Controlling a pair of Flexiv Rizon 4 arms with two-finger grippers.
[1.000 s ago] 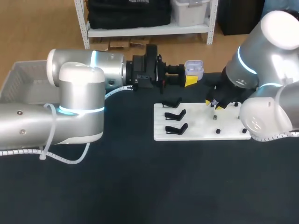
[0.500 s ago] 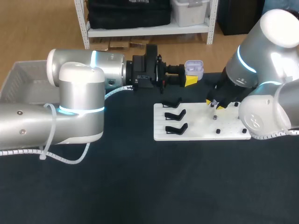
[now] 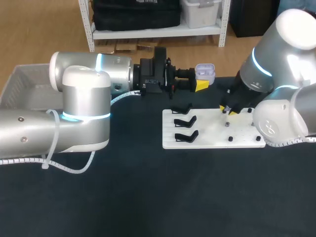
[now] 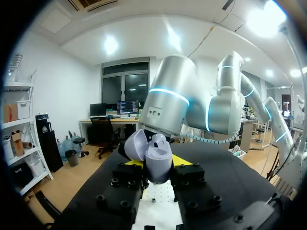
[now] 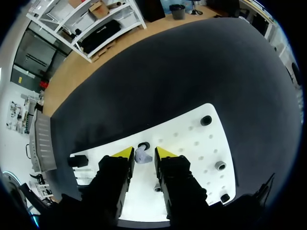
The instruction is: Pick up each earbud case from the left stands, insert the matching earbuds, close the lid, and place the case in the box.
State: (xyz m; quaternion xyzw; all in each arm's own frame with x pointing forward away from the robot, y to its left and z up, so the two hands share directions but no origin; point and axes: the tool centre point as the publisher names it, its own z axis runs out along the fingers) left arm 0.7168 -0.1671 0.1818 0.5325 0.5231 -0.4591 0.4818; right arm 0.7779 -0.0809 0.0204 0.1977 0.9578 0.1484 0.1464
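Note:
My left gripper [image 3: 201,84] is held level above the table's far edge, shut on an open lavender earbud case [image 3: 205,73]. In the left wrist view the case [image 4: 156,154] stands between the fingers with its lid tipped back. My right gripper [image 3: 228,110] points down at the white board [image 3: 207,140]. In the right wrist view its yellow tips stand on both sides of a lavender earbud [image 5: 143,155], which sits beside a black peg [image 5: 143,145]. Three black stands [image 3: 185,122] on the board's left side hold nothing.
A grey mesh box [image 3: 24,89] sits at the table's far left, partly behind my left arm. More black pegs [image 5: 206,120] stick up from the right part of the board [image 5: 192,143]. Dark tabletop lies in front of the board.
My right gripper's fingers have drawn in around the earbud on the board. The left arm and the case have not moved.

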